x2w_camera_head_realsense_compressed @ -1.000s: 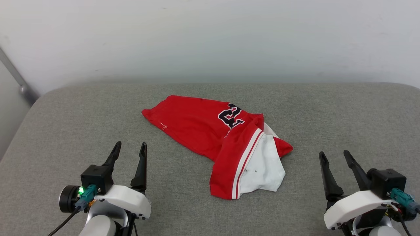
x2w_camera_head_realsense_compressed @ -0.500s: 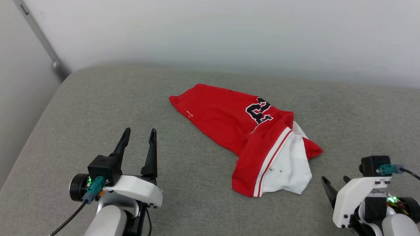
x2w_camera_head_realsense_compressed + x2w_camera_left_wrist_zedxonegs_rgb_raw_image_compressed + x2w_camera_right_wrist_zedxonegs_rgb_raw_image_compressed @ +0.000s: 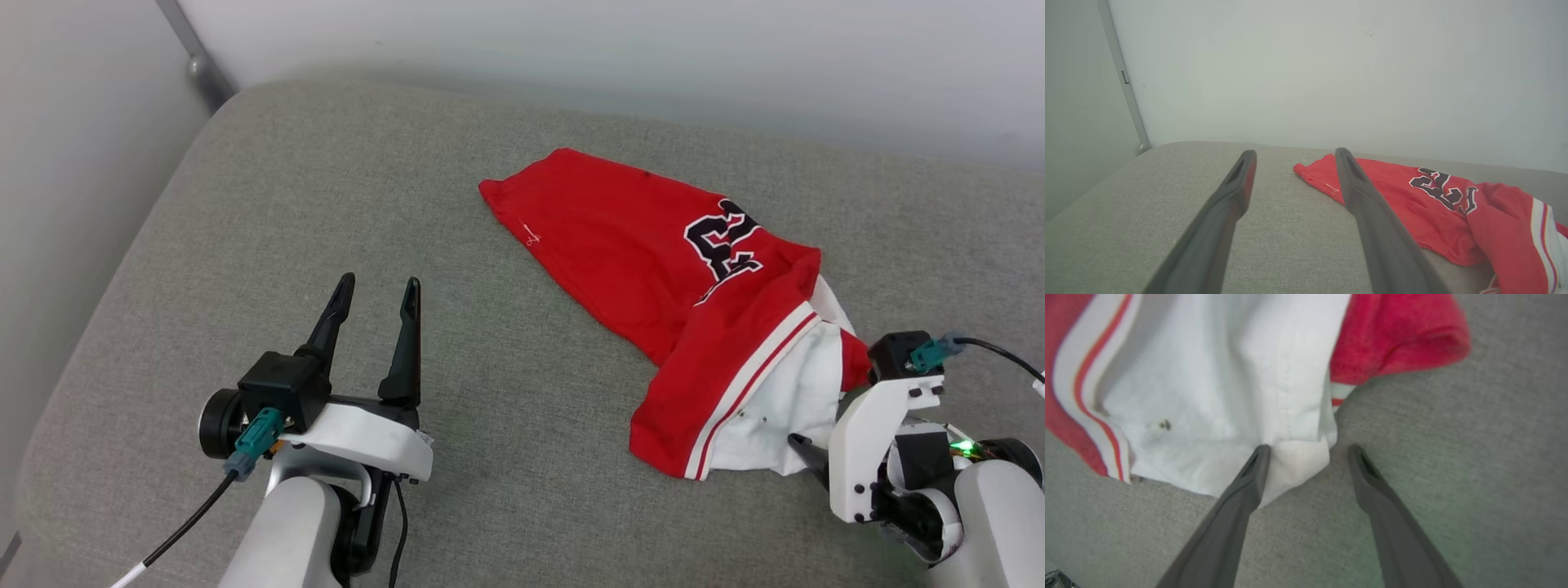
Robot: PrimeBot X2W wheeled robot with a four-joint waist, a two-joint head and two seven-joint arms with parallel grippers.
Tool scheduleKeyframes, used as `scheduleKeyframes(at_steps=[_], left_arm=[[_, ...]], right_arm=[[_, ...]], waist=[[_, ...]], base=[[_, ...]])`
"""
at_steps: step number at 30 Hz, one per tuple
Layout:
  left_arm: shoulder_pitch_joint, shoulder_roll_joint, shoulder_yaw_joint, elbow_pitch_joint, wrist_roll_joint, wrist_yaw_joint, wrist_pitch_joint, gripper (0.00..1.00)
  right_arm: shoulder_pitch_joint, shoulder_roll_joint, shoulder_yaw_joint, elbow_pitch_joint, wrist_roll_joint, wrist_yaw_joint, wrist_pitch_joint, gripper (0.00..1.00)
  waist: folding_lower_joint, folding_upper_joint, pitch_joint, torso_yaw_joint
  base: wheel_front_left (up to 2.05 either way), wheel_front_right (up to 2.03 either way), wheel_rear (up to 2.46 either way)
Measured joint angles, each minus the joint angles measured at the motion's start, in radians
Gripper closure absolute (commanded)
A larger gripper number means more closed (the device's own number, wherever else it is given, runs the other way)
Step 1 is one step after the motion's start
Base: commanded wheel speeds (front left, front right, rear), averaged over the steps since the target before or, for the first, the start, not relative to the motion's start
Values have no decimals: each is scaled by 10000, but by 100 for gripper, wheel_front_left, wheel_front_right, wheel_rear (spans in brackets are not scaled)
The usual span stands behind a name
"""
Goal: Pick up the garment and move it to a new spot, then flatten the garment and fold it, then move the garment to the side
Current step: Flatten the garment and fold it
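Right gripper wide open, tilted down, straddling garment corner; left gripper open, empty.

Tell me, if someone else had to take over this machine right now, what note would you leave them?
Left tool: open, empty, hovering over the grey cushion, apart from the shirt.
Right tool: open, pointing down at the shirt's near white corner; that corner lies in its opening, not yet gripped.
Shirt: crumpled on the cushion, red with a black number showing, white part bunched at the near end.
Done: nothing yet; the shirt is not lifted.
Left: grip it, move it to a new spot, flatten it, fold it, set it aside.
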Motion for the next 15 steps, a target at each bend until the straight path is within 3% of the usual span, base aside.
scheduleKeyframes(at_steps=[4, 5, 6, 7, 15], left_arm=[[-27, -123, 255, 109, 161, -102, 0, 0], [-26, -134, 322, 128, 188, -132, 0, 0], [-25, -153, 383, 144, 242, -161, 0, 0], [-21, -167, 454, 163, 265, -184, 0, 0], [183, -228, 721, 393, 606, -405, 0, 0]], right_arm=[[-213, -31, 56, 320, 211, 0, 144, 0], [-244, -33, 71, 339, 282, 0, 182, 50], [-253, -40, 121, 343, 320, 0, 201, 83], [-264, -42, 165, 328, 339, -2, 219, 100], [175, -280, 729, -872, 435, 0, 213, 100]], waist=[[-1, 0, 213, 119], [-1, 0, 222, 118], [-1, 0, 219, 103], [0, 0, 201, 79], [0, 0, -219, -361]], base=[[0, 0, 0], [0, 0, 0], [0, 0, 0], [0, 0, 0], [0, 0, 0]])
